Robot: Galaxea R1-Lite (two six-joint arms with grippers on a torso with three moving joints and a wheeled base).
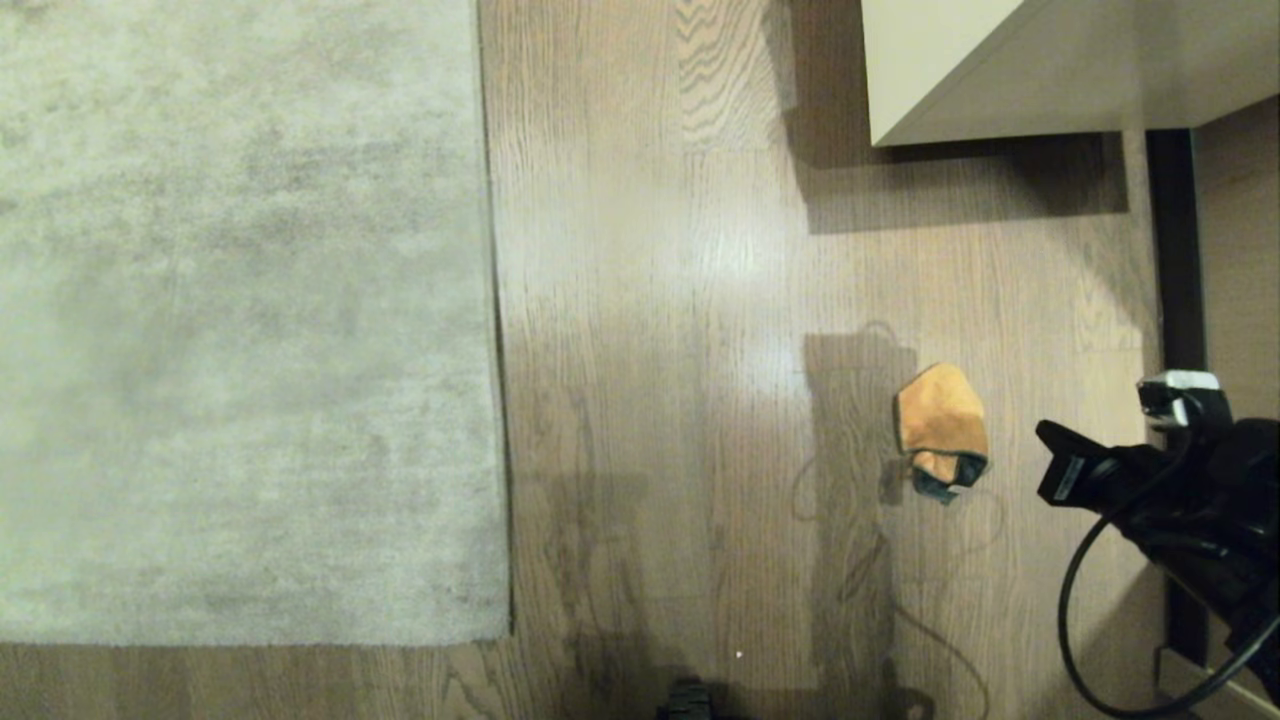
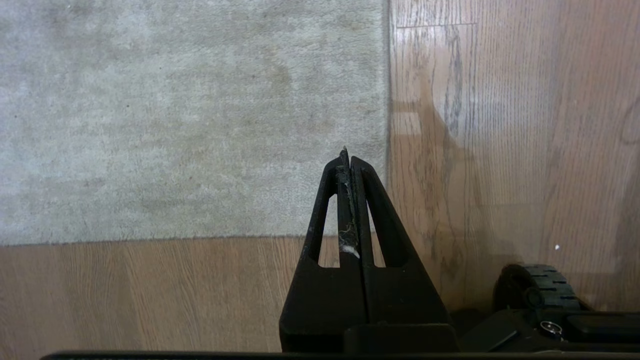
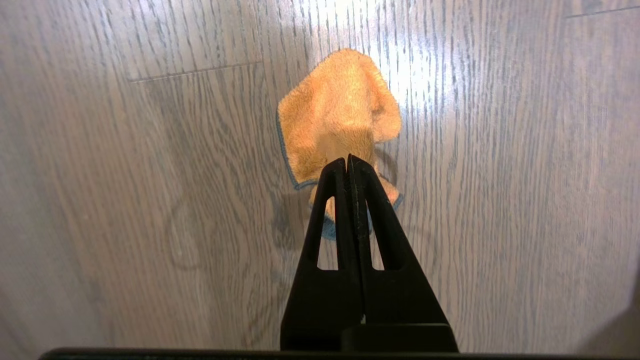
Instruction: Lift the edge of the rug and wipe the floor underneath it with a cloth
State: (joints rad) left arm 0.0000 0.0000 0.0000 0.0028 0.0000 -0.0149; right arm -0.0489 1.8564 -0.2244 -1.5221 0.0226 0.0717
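The rug edge (image 1: 497,350) runs straight toward me and ends in a square corner (image 1: 505,635), lying flat on the wood-grain floor (image 1: 680,300). The small orange cloth (image 1: 938,415) with a blue hem lies crumpled on the floor to the right of the rug. My right gripper (image 3: 347,159) is shut with nothing between its fingers, and hangs over the near hem of the cloth (image 3: 335,115). In the head view my right arm (image 1: 1150,480) shows just right of the cloth. My left gripper (image 2: 348,157) is shut on nothing, with lint between its fingers, over the rug corner (image 2: 380,220).
A pale cabinet (image 1: 1000,70) stands at the back right and casts a shadow on the floor. A dark vertical strip (image 1: 1175,250) runs along the right side. A black cable (image 1: 1070,610) loops below my right arm. The base wheel (image 2: 540,287) sits beside the left gripper.
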